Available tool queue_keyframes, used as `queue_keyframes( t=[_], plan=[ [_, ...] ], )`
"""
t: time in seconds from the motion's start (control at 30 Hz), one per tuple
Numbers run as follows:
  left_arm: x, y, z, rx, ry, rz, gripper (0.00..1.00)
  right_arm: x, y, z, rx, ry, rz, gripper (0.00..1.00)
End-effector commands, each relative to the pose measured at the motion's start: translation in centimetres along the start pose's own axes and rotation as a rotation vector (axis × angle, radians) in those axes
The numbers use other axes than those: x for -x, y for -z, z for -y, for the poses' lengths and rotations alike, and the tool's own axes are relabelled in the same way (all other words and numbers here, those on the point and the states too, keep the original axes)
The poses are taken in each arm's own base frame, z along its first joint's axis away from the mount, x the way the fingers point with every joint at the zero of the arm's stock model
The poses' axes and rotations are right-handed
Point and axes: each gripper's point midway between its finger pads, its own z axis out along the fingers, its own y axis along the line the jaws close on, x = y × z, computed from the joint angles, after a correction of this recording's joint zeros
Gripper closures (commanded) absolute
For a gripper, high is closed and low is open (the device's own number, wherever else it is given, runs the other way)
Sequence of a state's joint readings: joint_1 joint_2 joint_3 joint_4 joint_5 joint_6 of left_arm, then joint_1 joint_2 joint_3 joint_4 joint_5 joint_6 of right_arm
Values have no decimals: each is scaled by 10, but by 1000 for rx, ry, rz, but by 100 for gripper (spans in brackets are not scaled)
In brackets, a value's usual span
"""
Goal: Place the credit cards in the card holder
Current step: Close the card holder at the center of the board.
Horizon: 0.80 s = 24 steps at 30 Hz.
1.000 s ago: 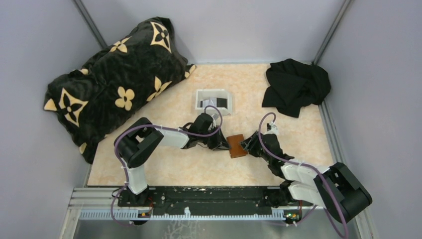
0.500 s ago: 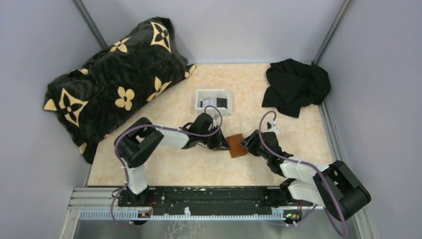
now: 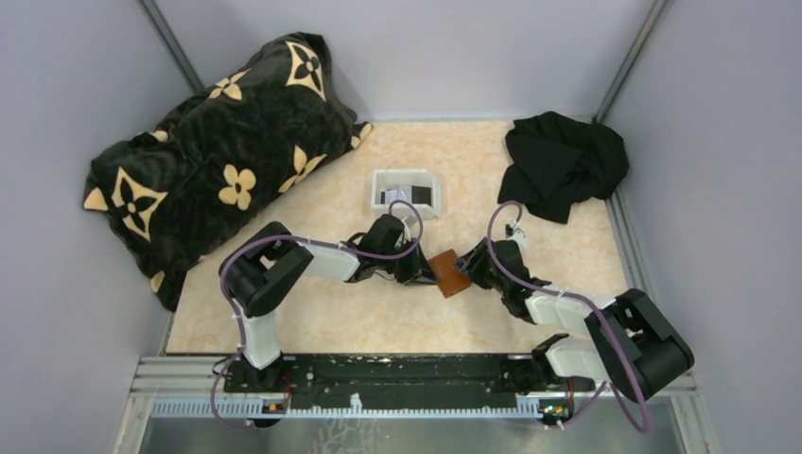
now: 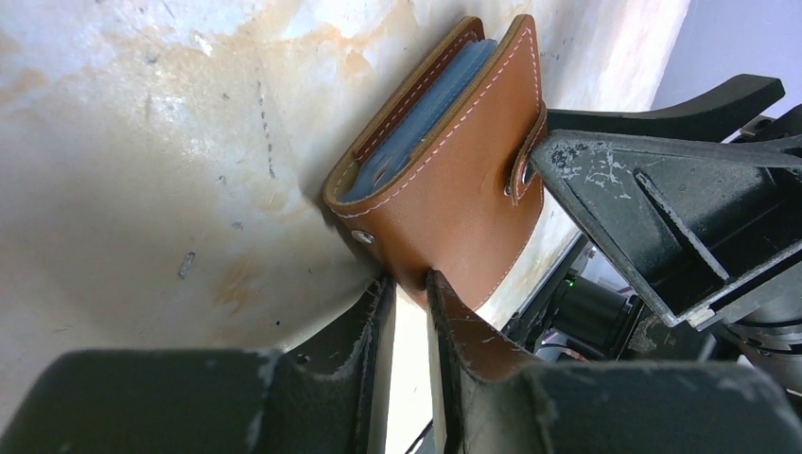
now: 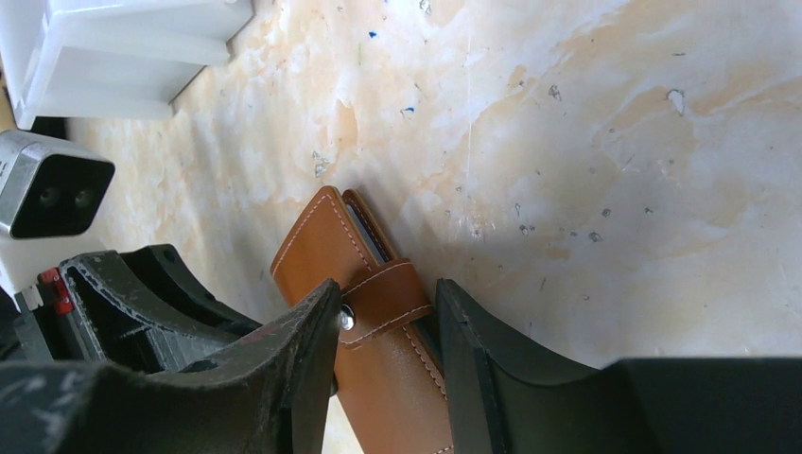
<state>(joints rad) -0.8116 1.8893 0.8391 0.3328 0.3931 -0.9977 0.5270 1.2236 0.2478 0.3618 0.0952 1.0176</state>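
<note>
Your card holder [image 4: 444,180] is warm reddish-brown leather with pale stitching along its edges, silver snap studs and blue-grey showing between its covers. The table [image 3: 331,322] you see is marbled in cream and peach. The left gripper [image 4: 407,284] and right gripper [image 5: 386,293] are black, scuffed with whitish flecks. The pillow [image 3: 217,151] is black with cream-gold flower and star motifs, the crumpled cloth [image 3: 563,165] plain black, and the tray [image 3: 407,173] white.

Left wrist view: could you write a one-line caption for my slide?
Left gripper pinching the near edge of the brown card holder, right gripper straddling its strap side.
</note>
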Motion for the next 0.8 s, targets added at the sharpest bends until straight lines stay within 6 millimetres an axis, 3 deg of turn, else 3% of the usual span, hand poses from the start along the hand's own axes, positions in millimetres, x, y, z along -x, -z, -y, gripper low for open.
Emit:
queue_keyframes(
  t=[0.0,0.77],
  plan=[
    [-23,-9,-64,199,12,-48,74,-22,0,27,-109,27,-96,57],
    [-12,-10,-56,201,1,-25,74,-51,15,58,-134,102,-204,59]
  ],
)
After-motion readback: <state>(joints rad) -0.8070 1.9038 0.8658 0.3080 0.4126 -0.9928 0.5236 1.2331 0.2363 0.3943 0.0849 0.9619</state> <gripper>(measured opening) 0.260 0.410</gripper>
